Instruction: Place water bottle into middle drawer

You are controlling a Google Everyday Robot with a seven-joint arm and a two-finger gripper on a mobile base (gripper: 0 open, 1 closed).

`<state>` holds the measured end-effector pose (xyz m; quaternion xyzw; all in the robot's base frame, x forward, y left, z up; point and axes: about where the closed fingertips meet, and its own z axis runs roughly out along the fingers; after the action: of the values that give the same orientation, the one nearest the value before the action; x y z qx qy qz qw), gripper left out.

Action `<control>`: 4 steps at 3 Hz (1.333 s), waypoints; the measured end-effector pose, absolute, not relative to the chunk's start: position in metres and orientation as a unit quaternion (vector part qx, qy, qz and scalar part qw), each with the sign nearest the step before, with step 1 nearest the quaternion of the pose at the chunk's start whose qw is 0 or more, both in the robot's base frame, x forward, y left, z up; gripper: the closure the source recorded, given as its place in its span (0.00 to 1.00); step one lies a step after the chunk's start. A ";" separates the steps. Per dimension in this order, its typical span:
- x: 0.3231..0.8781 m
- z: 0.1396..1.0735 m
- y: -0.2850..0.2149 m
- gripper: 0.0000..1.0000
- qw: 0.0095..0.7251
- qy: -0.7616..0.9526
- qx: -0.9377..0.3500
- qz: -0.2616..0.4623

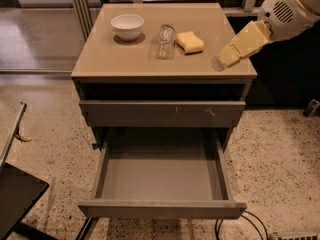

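The water bottle (pixel 165 41), clear and ribbed, lies on its side on the cabinet top (pixel 125 59), between a white bowl (pixel 127 25) and a yellow sponge (pixel 189 42). The middle drawer (pixel 161 208) is pulled out wide at the bottom of the cabinet; its grey floor is bare. My gripper (pixel 223 59) hangs over the right front part of the cabinet top, right of the sponge and apart from the bottle. It holds nothing that I can see.
Above the open drawer is a closed drawer with a white-scratched front (pixel 162 113) and a dark slot over it. A dark object (pixel 17 199) stands at the lower left on the speckled floor. Cables (pixel 250 224) lie at the lower right.
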<state>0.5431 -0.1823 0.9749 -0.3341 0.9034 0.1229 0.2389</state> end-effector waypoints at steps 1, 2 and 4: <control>0.543 0.975 -0.182 0.00 0.239 0.903 -0.334 0.123; 0.545 0.974 -0.187 0.00 0.243 0.910 -0.309 0.131; 0.574 0.982 -0.146 0.00 0.276 0.922 -0.230 0.147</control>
<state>0.5744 -0.1463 0.9818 -0.2298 0.9216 0.1466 0.2764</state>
